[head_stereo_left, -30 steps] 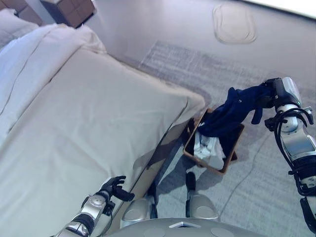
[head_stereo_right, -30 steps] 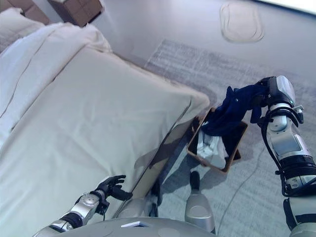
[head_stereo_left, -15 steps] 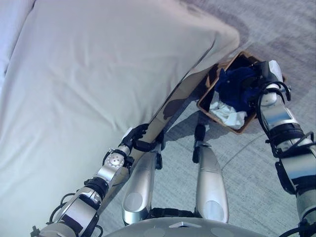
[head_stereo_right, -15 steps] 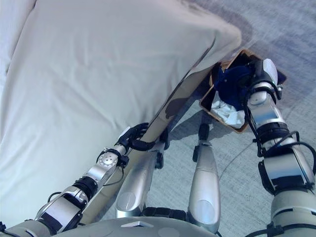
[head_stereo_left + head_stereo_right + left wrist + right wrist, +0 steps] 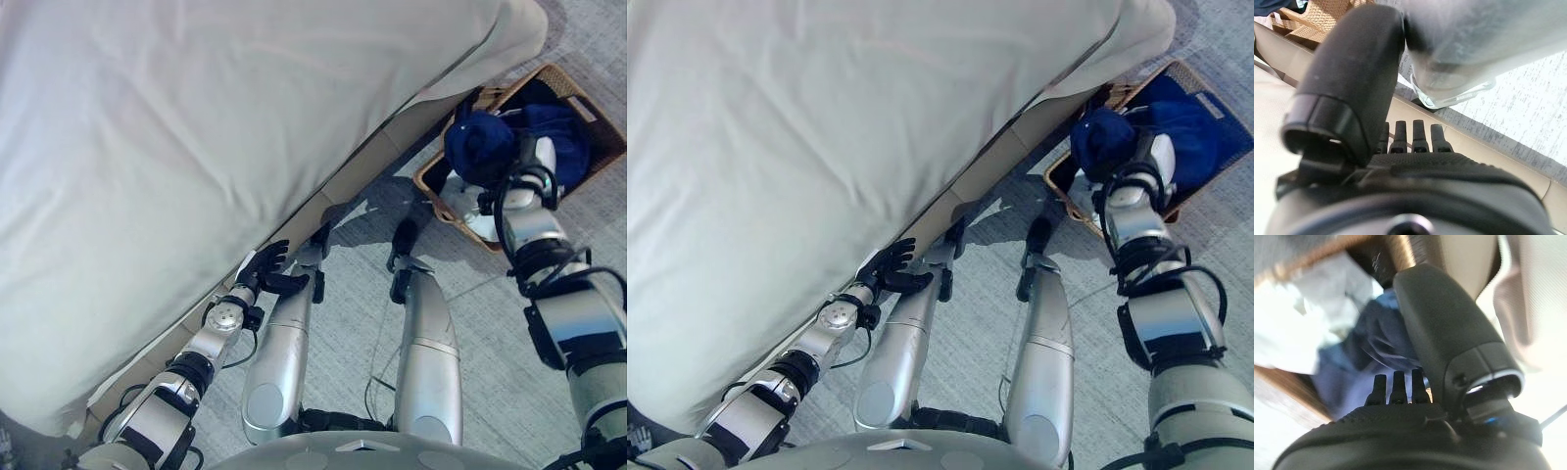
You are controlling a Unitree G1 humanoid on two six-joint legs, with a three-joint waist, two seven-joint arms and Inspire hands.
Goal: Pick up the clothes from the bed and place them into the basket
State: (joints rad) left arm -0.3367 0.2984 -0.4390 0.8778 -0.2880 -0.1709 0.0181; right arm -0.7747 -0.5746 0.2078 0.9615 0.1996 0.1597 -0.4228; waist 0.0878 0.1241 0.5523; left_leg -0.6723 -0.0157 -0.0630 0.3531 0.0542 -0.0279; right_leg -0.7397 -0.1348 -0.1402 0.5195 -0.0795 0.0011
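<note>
A brown wicker basket [image 5: 573, 83] stands on the floor by the corner of the cream bed [image 5: 196, 127]. A navy garment [image 5: 482, 142] lies bunched in it, over a white cloth [image 5: 472, 223]. My right hand [image 5: 530, 166] is down at the basket beside the navy bundle. In the right wrist view its fingers [image 5: 1396, 387] point straight at the navy garment [image 5: 1366, 347] and its thumb stands clear of it. My left hand [image 5: 266, 274] hangs open and empty by the bed's lower edge.
The bed's side panel [image 5: 372, 162] runs diagonally just left of the basket. Grey carpet [image 5: 353, 323] covers the floor in front. The basket also shows in the left wrist view [image 5: 1317, 14].
The camera has tilted down. My right hand, which held the navy garment above the basket, has lowered it into the basket. My left hand has dropped to the bed's edge.
</note>
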